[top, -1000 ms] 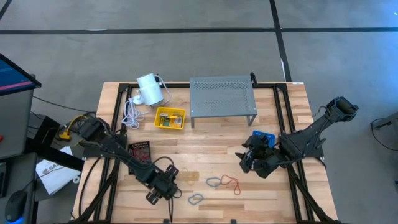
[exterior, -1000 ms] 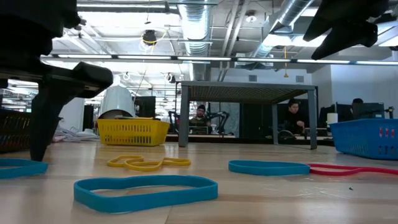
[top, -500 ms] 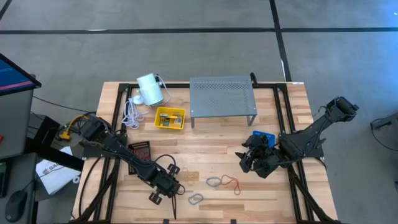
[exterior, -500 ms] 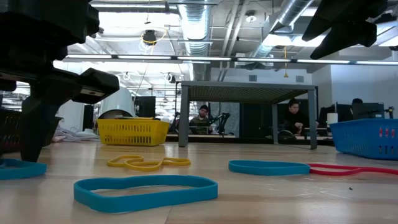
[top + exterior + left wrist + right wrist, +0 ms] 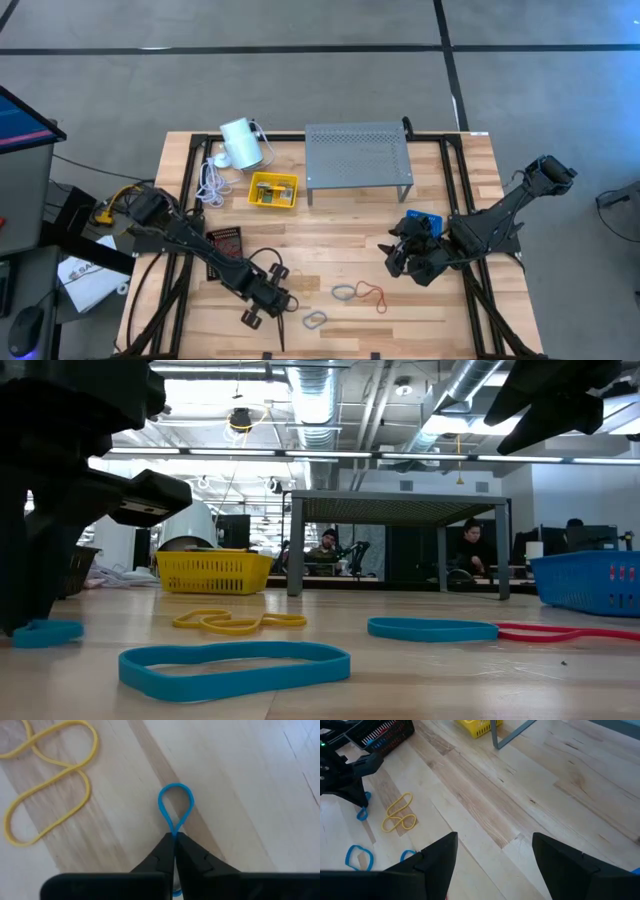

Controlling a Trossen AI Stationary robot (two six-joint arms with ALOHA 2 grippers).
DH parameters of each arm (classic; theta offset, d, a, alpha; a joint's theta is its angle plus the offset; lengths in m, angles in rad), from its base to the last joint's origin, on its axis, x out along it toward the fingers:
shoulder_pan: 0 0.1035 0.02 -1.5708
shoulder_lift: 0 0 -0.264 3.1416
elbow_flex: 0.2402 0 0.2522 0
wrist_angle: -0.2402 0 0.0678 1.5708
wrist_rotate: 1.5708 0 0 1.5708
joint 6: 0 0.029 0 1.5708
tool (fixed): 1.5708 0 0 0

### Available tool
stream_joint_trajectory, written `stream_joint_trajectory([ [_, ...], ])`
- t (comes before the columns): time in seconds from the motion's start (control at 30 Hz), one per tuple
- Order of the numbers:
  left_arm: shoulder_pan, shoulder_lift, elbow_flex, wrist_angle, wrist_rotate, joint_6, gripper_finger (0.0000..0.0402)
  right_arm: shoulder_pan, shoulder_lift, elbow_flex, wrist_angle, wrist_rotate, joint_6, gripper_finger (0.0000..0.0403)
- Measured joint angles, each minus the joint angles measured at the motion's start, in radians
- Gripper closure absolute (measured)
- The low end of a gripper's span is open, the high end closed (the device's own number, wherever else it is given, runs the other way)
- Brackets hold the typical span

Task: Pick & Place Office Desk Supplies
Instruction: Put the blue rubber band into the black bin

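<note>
A blue rubber band (image 5: pixel 175 810) is pinched flat on the near-left of the surface (image 5: pixel 350 235) by the left tool (image 5: pixel 174 839). The right tool (image 5: pixel 492 862) hangs spread, empty. Yellow (image 5: pixel 400 814), blue (image 5: pixel 233 664) and red (image 5: pixel 578 631) bands are left unplaced, so little is done.

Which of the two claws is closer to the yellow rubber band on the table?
The left. The left gripper sits just beside the yellow rubber band, pinching a blue rubber band. The right gripper hangs open farther off on the band's other side.
</note>
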Motion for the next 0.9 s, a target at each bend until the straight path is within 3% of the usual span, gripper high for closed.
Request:
stream_joint_trajectory([
  [0.3,0.004,-0.235,-0.001,-0.167,-0.003,0.004,0.04,-0.002,0.0,0.0,0.003,0.0,-0.007,0.0148],
  [0.53,0.004,-0.491,0.0,-0.347,-0.073,-0.031,0.0401,-0.002,0.0,-0.001,0.005,0.0,-0.023,0.0148],
  [0.73,0.004,-0.709,0.0,-0.488,-0.173,-0.187,0.0401,-0.002,0.0,-0.001,0.004,-0.001,-0.023,0.0148],
  [0.9,0.004,-0.829,0.001,-0.708,-0.24,-0.396,0.0401,-0.002,0.0,-0.001,0.004,0.0,-0.023,0.0148],
])
